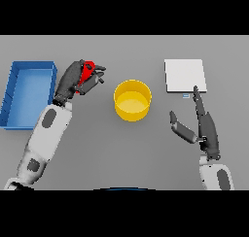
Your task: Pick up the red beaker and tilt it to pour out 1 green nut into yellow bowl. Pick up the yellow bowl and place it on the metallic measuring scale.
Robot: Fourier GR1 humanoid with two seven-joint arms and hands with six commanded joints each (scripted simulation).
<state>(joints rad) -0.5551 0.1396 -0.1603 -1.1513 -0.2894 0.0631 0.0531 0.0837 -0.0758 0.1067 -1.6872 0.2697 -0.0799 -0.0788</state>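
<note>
Currently clamped by left hand (77, 80) — small red beaker (88, 69), left of round yellow bowl (132, 100); right hand (204, 126) spread, idle. Spill risk — over-tilting short of bowl.

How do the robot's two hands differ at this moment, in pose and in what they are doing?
The left hand has its fingers curled round the red beaker, left of the yellow bowl; the right hand holds nothing, fingers straight. The left hand lies near the blue tray; the right hand's fingertips reach the near edge of the metallic measuring scale. Both are dark hands on white and grey arms.
</note>
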